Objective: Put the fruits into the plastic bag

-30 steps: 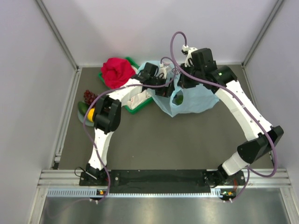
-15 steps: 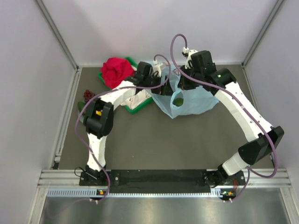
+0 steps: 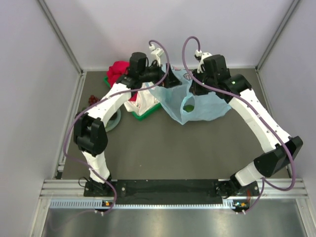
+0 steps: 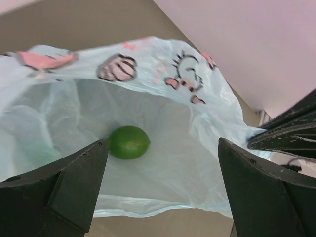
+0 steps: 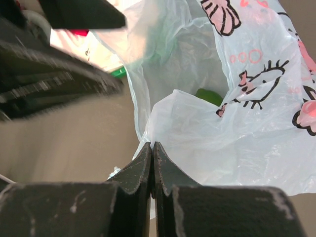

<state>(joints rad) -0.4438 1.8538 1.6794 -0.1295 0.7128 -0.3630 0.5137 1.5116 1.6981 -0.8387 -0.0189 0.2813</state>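
The left gripper [image 4: 162, 148] hung wide open and empty just over the bag's [image 3: 207, 106] mouth, with the green fruit [image 4: 128, 142] inside. The right gripper [image 5: 152, 148] was pinched shut on the bag's rim. The grapes [image 3: 92, 100] lay to the left at the edge of the plate [image 3: 116, 121], nearer the left gripper.

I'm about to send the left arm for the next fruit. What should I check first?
1. Round green lime lying inside the translucent light-blue plastic bag: ok.
2. Left gripper open and empty above the bag's mouth: ok.
3. Right gripper shut on the bag's edge: ok.
4. Dark purple-red grapes in view near the round grey-green plate: ok.
5. Bag mouth wide enough for the grapes: cannot tell.
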